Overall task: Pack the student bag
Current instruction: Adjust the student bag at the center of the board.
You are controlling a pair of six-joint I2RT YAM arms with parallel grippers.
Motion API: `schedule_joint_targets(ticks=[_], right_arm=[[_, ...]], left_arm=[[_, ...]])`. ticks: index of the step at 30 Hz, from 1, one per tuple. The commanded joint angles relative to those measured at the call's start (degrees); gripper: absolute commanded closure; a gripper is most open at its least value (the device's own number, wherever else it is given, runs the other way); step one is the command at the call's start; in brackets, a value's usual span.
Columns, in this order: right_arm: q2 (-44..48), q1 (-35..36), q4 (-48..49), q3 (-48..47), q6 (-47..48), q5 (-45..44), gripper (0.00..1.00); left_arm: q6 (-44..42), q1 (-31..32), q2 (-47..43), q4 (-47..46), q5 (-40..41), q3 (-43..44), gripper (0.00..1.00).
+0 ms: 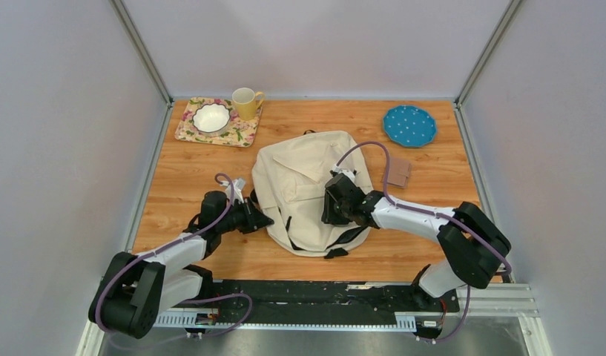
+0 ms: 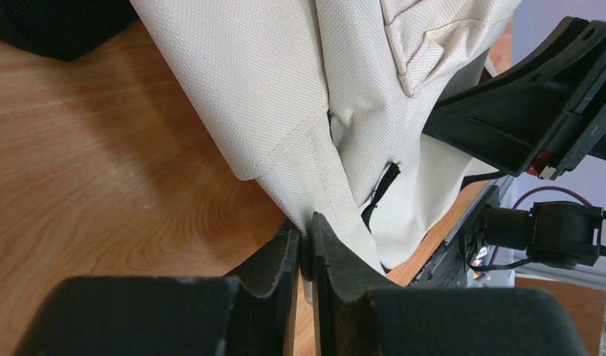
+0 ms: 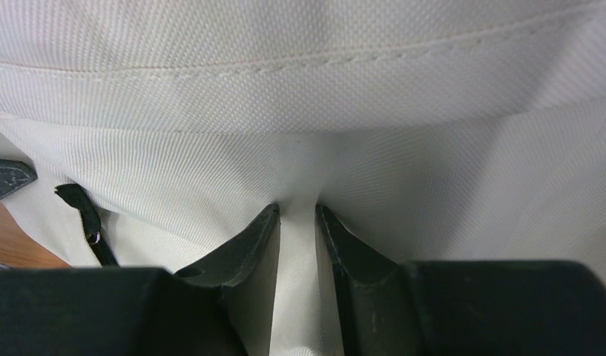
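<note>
Bag (image 1: 300,178), lying on table (image 1: 173,185): left end effector (image 2: 305,231) pinching its edge; right end effector (image 3: 296,216) slightly open over its panel.

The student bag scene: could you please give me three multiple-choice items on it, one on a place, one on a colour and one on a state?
1. Where does the blue plate stand?
A. At the far right corner of the table.
B. At its near left corner.
C. At its near right corner.

2. What colour is the mug?
A. Red.
B. Yellow.
C. Black.

3. How is the left gripper?
A. Open in the air.
B. Shut on a fold of the student bag.
C. Open over the mug.

Answers:
1 A: the top view shows it far back on the right.
2 B: it is plainly yellow in the top view.
3 B: the left wrist view shows cream fabric pinched between its jaws.
</note>
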State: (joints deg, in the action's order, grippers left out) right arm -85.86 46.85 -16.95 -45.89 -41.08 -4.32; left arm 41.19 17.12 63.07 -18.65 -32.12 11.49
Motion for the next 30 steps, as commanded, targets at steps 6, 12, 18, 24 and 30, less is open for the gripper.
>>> schedule_joint_targets(ticks=[6, 12, 18, 24, 30], right_arm=[[7.7, -1.8, 2.8, 3.7, 6.3, 0.5, 0.64], [23.1, -1.8, -1.8, 6.6, 4.1, 11.0, 0.58], [26.3, -1.7, -4.3, 12.0, -1.2, 11.2, 0.69], [24.4, -1.8, -4.6, 15.0, -1.5, 5.2, 0.75], [21.1, -1.8, -5.3, 11.3, 0.7, 0.7, 0.78]], left_arm=[[4.6, 0.6, -3.6, -2.8, -3.6, -3.7, 0.88], [5.2, 0.8, -4.0, -2.7, -3.8, -3.8, 0.87], [5.8, 0.9, -3.7, -2.7, -5.1, -2.2, 0.88], [7.0, 1.5, -5.4, -2.4, -5.5, -1.6, 0.90], [7.6, 2.2, -7.6, -0.4, -5.1, -2.0, 0.90]])
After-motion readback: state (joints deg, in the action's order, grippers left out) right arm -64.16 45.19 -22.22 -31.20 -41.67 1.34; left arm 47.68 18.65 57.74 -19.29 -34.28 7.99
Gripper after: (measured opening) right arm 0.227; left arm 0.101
